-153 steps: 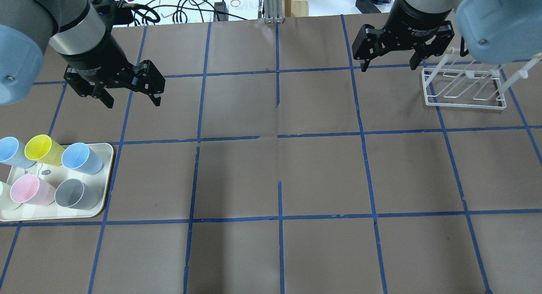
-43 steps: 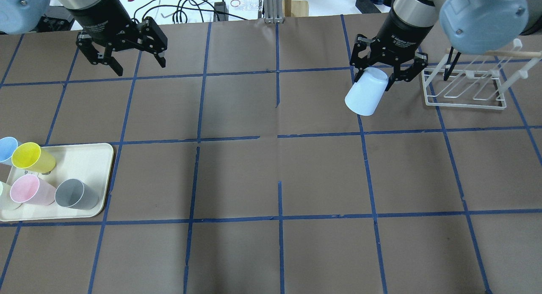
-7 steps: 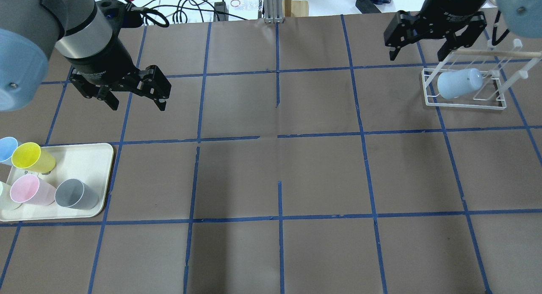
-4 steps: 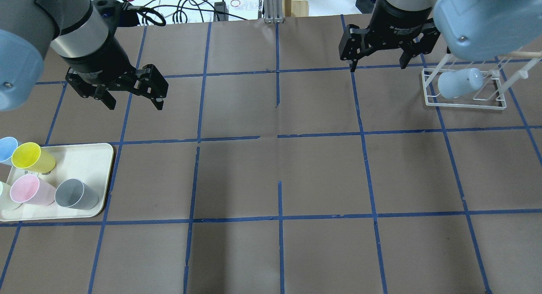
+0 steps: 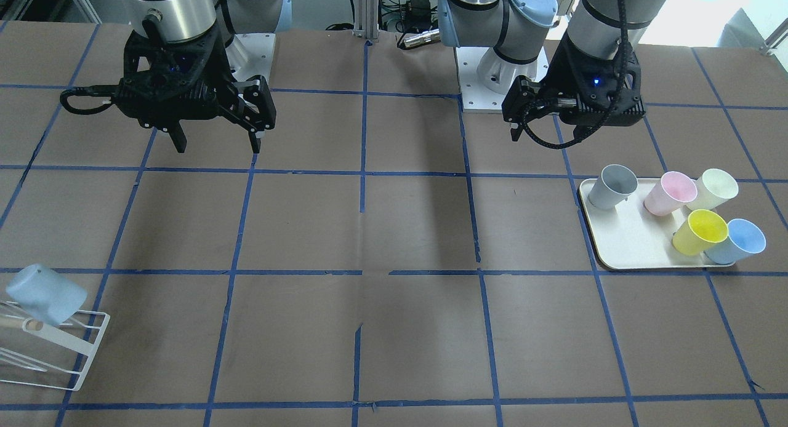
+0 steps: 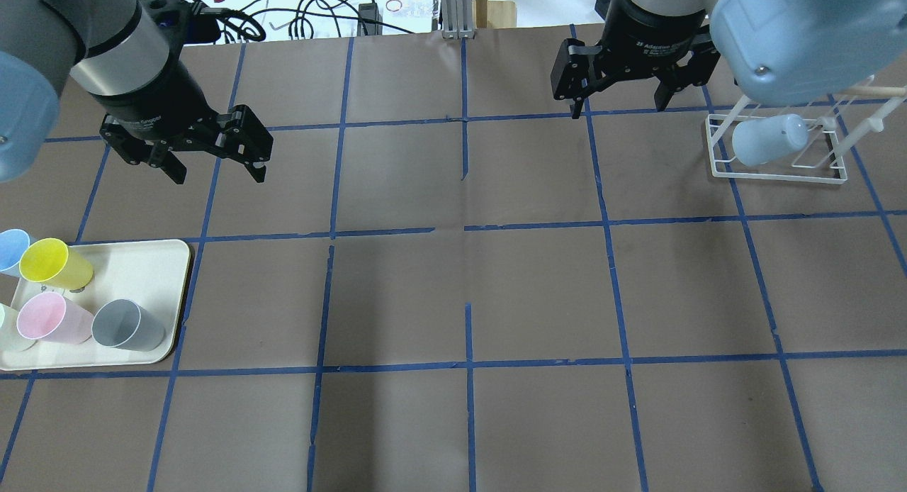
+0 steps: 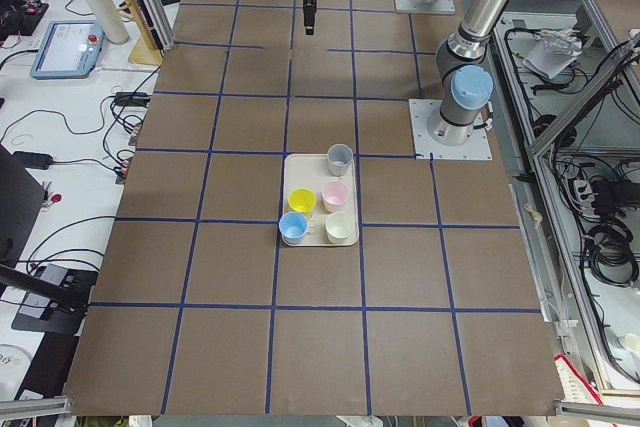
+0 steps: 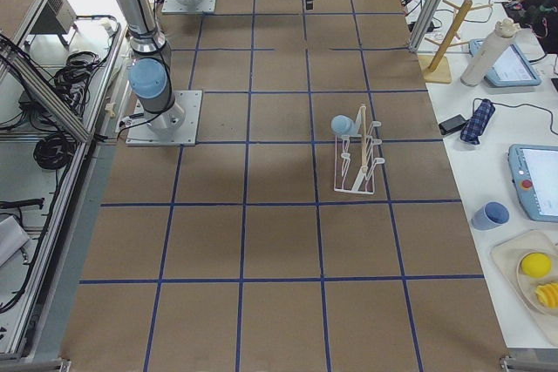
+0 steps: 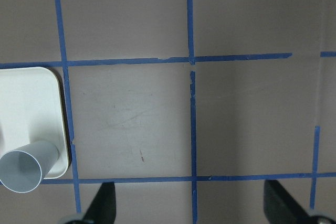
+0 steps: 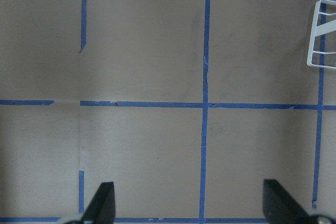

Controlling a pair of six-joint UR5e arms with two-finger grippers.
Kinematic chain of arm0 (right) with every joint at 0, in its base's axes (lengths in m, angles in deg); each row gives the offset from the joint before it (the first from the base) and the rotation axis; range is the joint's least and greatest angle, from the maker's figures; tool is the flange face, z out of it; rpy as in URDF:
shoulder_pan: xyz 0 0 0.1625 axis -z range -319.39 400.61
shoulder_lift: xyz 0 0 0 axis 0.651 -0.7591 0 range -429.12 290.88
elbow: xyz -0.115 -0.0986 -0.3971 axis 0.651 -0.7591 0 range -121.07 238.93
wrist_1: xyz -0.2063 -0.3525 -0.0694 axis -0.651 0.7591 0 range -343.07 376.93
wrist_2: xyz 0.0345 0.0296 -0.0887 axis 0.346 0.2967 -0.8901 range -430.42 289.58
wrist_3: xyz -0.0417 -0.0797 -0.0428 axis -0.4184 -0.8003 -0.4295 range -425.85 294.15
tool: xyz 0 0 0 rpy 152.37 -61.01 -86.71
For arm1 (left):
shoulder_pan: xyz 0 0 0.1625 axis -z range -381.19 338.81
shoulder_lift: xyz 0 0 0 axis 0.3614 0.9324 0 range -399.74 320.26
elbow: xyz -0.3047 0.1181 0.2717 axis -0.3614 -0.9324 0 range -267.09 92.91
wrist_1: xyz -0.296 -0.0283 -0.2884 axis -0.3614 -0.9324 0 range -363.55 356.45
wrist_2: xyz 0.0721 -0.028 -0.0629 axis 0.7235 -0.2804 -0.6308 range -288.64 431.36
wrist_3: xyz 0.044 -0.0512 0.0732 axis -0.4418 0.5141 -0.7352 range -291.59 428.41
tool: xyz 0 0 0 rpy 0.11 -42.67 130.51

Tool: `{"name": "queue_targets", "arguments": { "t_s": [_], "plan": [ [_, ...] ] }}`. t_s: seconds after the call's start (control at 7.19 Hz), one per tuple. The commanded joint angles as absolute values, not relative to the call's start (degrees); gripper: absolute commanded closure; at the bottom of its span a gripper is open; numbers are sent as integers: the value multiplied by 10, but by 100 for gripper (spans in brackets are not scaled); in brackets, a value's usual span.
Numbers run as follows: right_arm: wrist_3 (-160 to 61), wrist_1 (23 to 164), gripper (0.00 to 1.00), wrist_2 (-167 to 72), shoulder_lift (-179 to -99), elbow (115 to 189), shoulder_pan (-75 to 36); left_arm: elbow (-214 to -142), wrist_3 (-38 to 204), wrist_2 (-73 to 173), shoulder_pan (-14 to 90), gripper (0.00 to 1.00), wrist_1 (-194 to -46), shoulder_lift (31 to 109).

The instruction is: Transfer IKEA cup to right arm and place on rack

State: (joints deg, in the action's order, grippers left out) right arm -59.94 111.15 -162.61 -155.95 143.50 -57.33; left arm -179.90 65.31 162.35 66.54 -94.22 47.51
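Note:
The IKEA cup (image 6: 769, 139), pale blue, lies tilted on a prong at the left end of the white wire rack (image 6: 779, 177). It also shows in the front view (image 5: 44, 293) on the rack (image 5: 86, 347) and in the exterior right view (image 8: 343, 125). My right gripper (image 6: 618, 109) is open and empty, hanging above the table to the left of the rack and apart from it; its wrist view shows only the rack's corner (image 10: 323, 35). My left gripper (image 6: 218, 177) is open and empty, above the table beyond the tray.
A cream tray (image 6: 142, 265) at the near left holds a second pale blue cup (image 6: 10, 251), a yellow cup (image 6: 53, 264), a pink cup, a grey cup and a white cup. Blue tape lines grid the brown table.
My right gripper has moved left, away from the rack, open and empty. The cup stays on the rack. My left gripper has stayed nearly still.

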Motion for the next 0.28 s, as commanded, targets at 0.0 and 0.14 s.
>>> {"name": "queue_targets", "arguments": {
  "t_s": [0.0,0.14],
  "plan": [
    [-600,1111,0,-1625,-1560,1432,-572,-1799,651,1621,666,0,-942,474],
    [-600,1110,0,-1625,-1560,1433,-572,-1794,651,1626,666,0,-942,473]
  ]
}}
